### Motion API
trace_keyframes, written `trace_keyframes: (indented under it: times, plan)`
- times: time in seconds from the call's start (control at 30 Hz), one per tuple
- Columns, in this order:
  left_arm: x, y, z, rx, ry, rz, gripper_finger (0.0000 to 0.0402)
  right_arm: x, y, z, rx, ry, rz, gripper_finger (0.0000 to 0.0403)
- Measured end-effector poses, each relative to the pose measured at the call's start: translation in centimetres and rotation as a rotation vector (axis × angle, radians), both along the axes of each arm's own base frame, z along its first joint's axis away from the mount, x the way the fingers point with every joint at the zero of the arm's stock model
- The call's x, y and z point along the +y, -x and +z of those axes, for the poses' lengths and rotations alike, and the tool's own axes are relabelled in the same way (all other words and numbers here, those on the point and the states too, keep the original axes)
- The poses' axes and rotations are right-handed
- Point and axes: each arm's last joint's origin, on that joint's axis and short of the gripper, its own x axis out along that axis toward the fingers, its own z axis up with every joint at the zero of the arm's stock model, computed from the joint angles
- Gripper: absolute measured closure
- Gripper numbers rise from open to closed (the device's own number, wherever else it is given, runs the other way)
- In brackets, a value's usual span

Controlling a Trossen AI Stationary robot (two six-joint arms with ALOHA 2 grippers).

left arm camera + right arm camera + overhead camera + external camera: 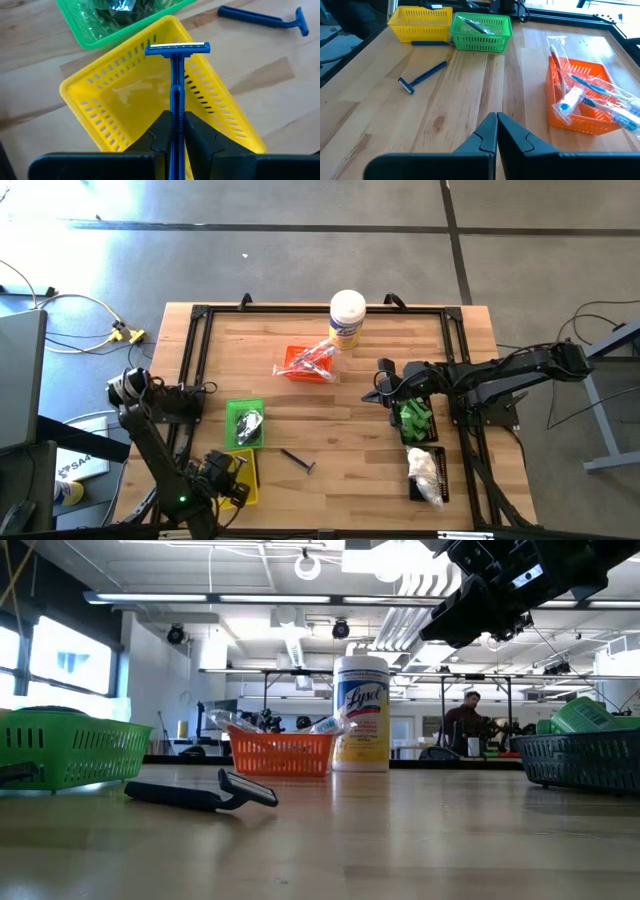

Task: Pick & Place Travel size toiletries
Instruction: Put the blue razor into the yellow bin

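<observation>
My left gripper [176, 125] is shut on a blue razor [177, 48] and hangs over the yellow mesh tray [125, 95] at the table's near left [250, 480]. A second blue razor [298, 460] lies flat on the wood to the right of that tray. My right gripper [496, 131] is shut on nothing and hovers above mid-table [385, 392], left of a black tray [416, 442]. That tray holds green bottles [415, 418], and a second black tray just nearer holds a clear bag of white bits [425, 468]. My left gripper pinches the razor's handle [176, 107] between its two fingers. The handle runs along the fingers, which slant down from above. The razor's head [177, 48] sticks out past the fingertips, lifted clear above the yellow tray's hollow.
A green tray [245, 423] with wrapped items stands just beyond the yellow one. An orange tray [305, 364] with clear-wrapped toothbrushes sits mid-table in front of a white canister [347, 317]. A black frame [200, 315] rims the tabletop.
</observation>
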Motion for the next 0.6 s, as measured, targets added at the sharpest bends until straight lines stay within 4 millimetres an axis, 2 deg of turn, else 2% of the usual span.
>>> trace_keyframes:
  times: [0.4, 0.6]
  plan:
    - [-0.24, 0.08, -0.06, 0.042, 0.031, -0.028, 0.0364, 0.00, 0.00, 0.00, 0.001, -0.003, -0.001, 0.0400]
    - [-0.24, 0.08, -0.06, 0.043, 0.030, -0.032, 0.0314, 0.00, 0.00, 0.00, 0.001, -0.003, -0.002, 0.0400]
